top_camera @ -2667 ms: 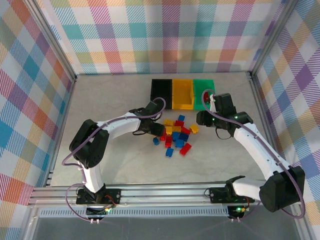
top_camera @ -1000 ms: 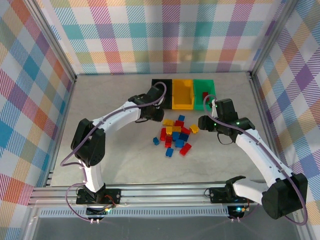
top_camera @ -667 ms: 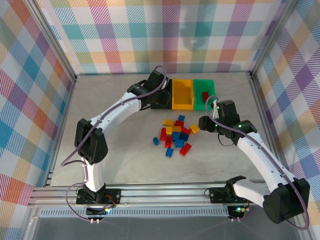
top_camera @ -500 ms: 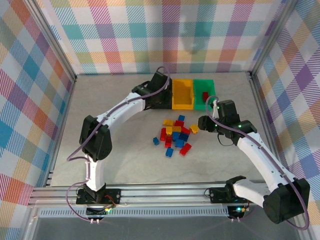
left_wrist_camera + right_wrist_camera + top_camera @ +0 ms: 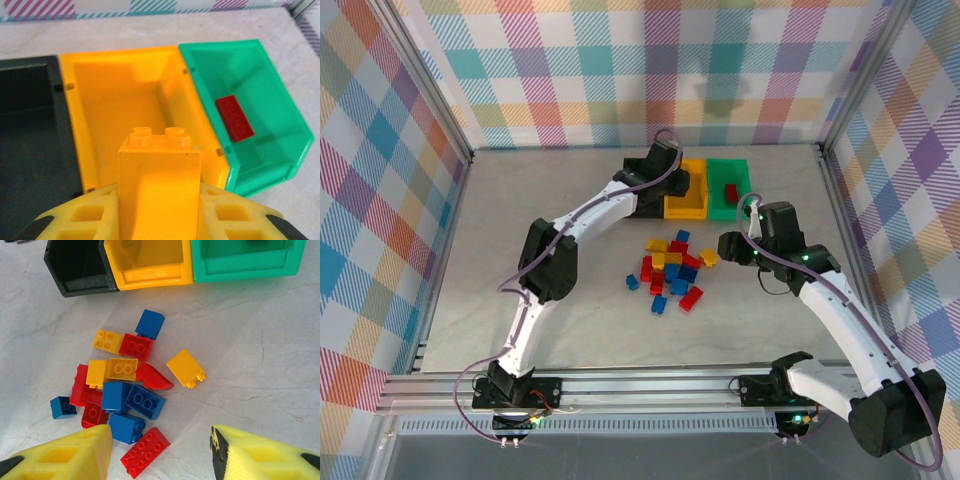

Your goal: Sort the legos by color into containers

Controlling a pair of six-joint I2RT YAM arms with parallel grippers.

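The left fingers [image 5: 82,220] clench a yellow brick [image 5: 159,190] at the near rim of the yellow bin [image 5: 120,53]. It should go slightly further inward before release, so it clears the wall. The right fingers [image 5: 60,452] hang parted above the pile [image 5: 122,390].

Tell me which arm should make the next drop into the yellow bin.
Left. The left arm's fingers grip a yellow brick over the yellow bin's near edge. The right arm's fingers stand open and empty above the loose pile.
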